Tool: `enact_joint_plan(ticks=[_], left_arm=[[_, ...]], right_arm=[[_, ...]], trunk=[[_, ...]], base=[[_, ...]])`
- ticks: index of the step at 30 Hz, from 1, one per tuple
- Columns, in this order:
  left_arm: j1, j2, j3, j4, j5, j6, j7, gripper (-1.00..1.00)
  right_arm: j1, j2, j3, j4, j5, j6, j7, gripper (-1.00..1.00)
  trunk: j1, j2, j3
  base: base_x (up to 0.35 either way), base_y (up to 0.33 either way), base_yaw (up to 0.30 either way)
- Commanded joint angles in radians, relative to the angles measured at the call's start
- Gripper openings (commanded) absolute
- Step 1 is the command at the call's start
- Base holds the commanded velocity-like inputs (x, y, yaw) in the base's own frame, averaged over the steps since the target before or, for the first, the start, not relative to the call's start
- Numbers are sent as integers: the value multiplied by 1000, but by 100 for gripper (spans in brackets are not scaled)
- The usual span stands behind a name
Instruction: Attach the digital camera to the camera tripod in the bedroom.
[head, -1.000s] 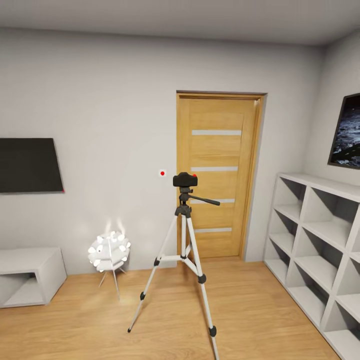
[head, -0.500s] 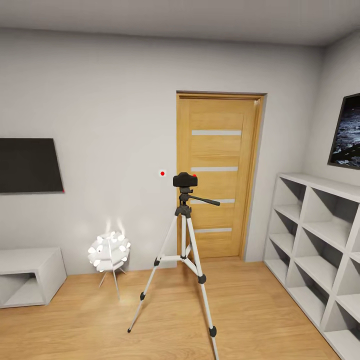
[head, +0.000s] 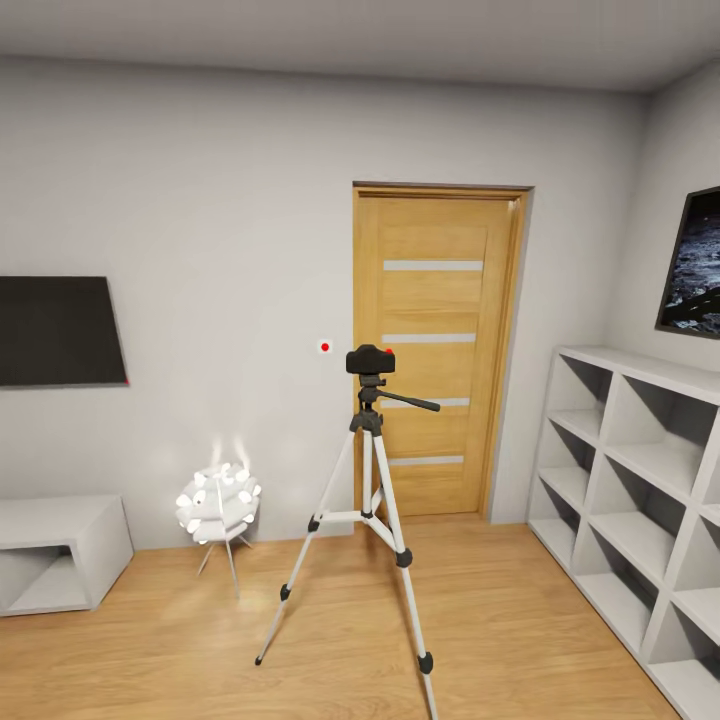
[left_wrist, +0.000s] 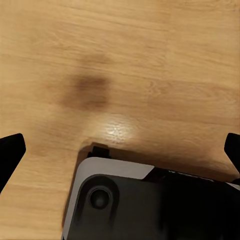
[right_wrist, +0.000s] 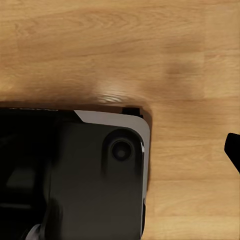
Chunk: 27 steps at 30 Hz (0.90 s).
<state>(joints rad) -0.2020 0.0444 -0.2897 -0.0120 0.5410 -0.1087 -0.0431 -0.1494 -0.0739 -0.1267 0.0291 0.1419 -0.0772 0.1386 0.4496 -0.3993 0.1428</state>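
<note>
While head view faces door (head: 436, 345):
Digital camera (head: 370, 359): seated on camera tripod (head: 367, 500) head, before door.
Left end effector (left_wrist: 120, 150): fingers wide, over floor (left_wrist: 125, 60).
Right end effector: spread unclear.

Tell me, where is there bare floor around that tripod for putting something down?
Open plank floor lies between the camera tripod and the white cube shelves, and in front of the low grey cabinet. It is tighter between the tripod's legs and the flower-shaped lamp.
</note>
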Motion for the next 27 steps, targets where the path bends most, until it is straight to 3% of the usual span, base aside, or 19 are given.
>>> enact_joint_plan(ticks=[1,27], left_arm=[[0,0,-8,1,10,-3,-4,100],[0,0,-9,1,11,-3,-4,100]], right_arm=[[-1,-1,-9,3,10,-6,2,100],[-1,-2,-11,3,9,-5,-2,100]], trunk=[[0,-1,0],[0,-1,0]], base=[[0,0,0],[0,0,0]])
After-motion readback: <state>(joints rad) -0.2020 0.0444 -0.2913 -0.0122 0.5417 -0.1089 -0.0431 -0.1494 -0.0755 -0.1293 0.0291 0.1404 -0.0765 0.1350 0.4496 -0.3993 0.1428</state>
